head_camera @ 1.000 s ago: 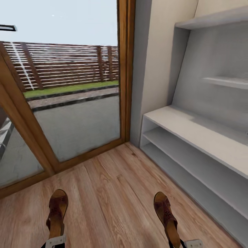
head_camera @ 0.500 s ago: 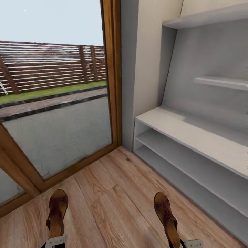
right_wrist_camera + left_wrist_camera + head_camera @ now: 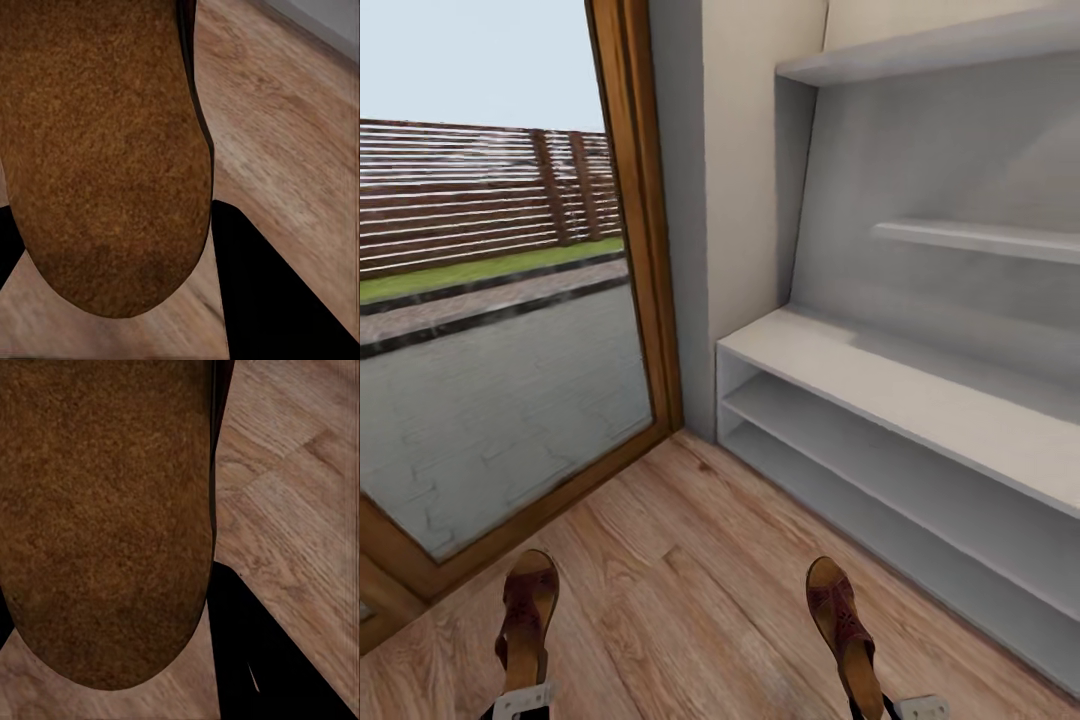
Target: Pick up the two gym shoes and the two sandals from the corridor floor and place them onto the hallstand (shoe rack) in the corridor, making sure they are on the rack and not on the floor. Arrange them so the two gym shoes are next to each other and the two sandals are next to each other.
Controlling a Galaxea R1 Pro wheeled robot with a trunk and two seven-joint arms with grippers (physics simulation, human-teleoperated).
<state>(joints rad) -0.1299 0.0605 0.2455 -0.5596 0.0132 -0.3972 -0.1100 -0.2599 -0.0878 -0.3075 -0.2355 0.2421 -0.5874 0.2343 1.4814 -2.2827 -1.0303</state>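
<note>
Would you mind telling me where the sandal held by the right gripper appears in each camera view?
Head view: the right-hand sandal is at the lower edge, right of centre, toe pointing away.
Right wrist view: the same sandal seen close up, over the wood-plank floor.
Left wrist view: not this sandal.
Shared landmark: the wood-plank floor.

Both end effectors (image 3: 520, 702) mostly off-frame

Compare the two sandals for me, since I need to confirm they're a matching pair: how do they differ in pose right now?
The left sandal is carried by the left hand and points nearly straight ahead; the right sandal, carried by the right hand, angles its toe leftward. The right sandal is nearer the hallstand; the left sandal is nearer the glass door. Both are dark brown, strappy, held above the wood floor.
</note>
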